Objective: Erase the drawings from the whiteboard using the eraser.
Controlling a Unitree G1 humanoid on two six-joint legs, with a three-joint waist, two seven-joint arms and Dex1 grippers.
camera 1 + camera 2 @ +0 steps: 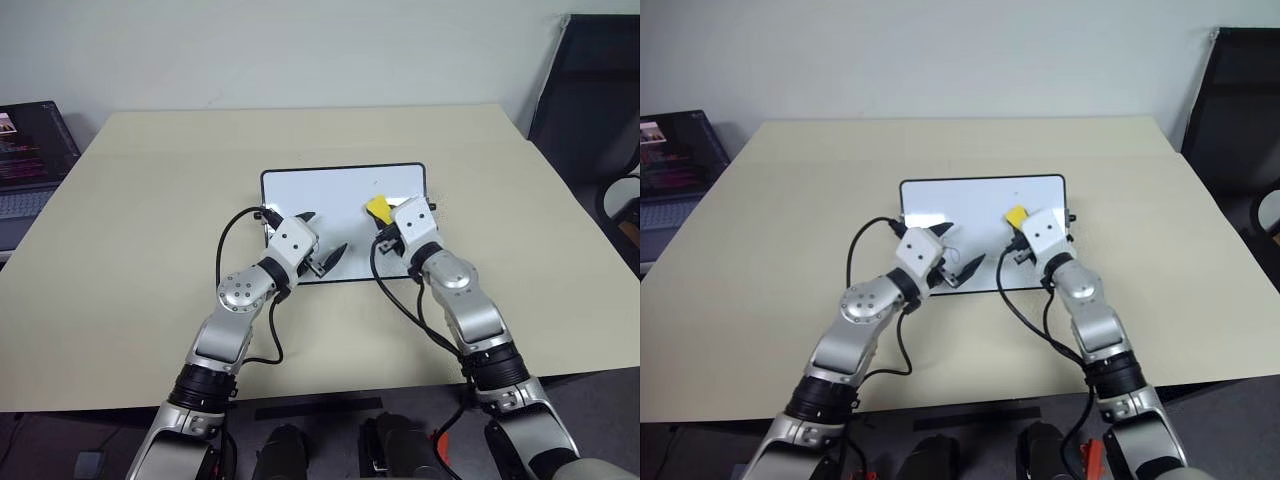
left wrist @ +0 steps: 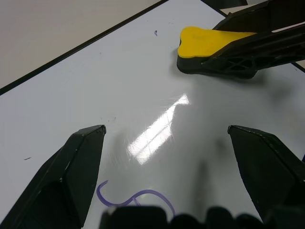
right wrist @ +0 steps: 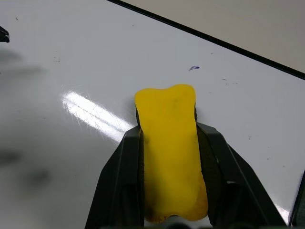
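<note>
- On the beige table (image 1: 150, 250) in front of you stands the whiteboard (image 1: 320, 195), tilted up to face you, its black frame squared to the near edge, with both of your arms reaching in front of its lower half.
- Your right gripper (image 3: 167, 143) is clamped on the eraser (image 3: 167, 143): the two black fingers press its long sides, and the yellow block sticks out past the fingertips.
- From the left wrist view you can see the eraser's dark underside sitting against the white surface, on the board's right part.
- Your left gripper (image 2: 164, 152) hangs just in front of the board's lower left part with its fingers spread wide and nothing between them.
- Of the drawings, you can make out a purple looped squiggle (image 2: 136, 198) on the board right in front of the left gripper, partly hidden by the gripper's body.
- A tiny purple fleck (image 3: 193, 67) sits on the board just beyond the eraser's front end, short of the top frame edge.
- A few faint specks dot the rest of the white surface; whether they are pen marks you cannot tell.
- At the table's far left edge sits an open laptop (image 1: 30, 150), well apart from the board.
- A dark chair (image 1: 595, 100) stands off the table's far right corner.
</note>
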